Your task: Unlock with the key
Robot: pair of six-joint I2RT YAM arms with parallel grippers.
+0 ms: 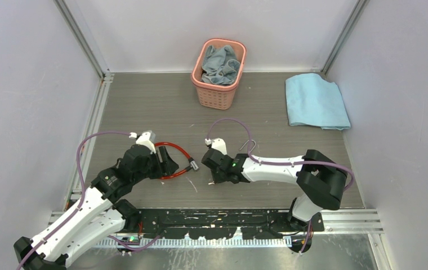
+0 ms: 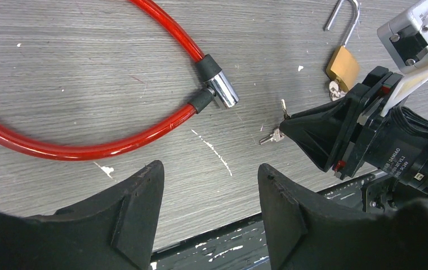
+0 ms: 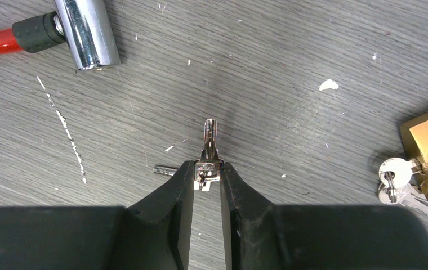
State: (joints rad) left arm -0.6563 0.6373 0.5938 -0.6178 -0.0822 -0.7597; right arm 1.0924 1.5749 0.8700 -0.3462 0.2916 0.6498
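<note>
A red cable lock (image 1: pixel 172 145) with a silver cylinder (image 1: pixel 192 165) lies on the table in front of my left arm; it also shows in the left wrist view (image 2: pixel 221 89) and the right wrist view (image 3: pixel 87 34). My left gripper (image 2: pixel 210 174) is open and empty, hovering just near of the cable loop. My right gripper (image 3: pixel 207 169) is shut on a small silver key (image 3: pixel 209 140), whose blade points toward the back and stays apart from the cylinder. A brass padlock (image 2: pixel 342 67) with an open shackle and its own keys (image 3: pixel 395 180) lies to the right.
A pink basket (image 1: pixel 218 93) holding grey cloth stands at the back middle. A folded blue cloth (image 1: pixel 316 101) lies at the back right. A black perforated rail (image 1: pixel 228 216) runs along the near table edge. Grey walls close in both sides.
</note>
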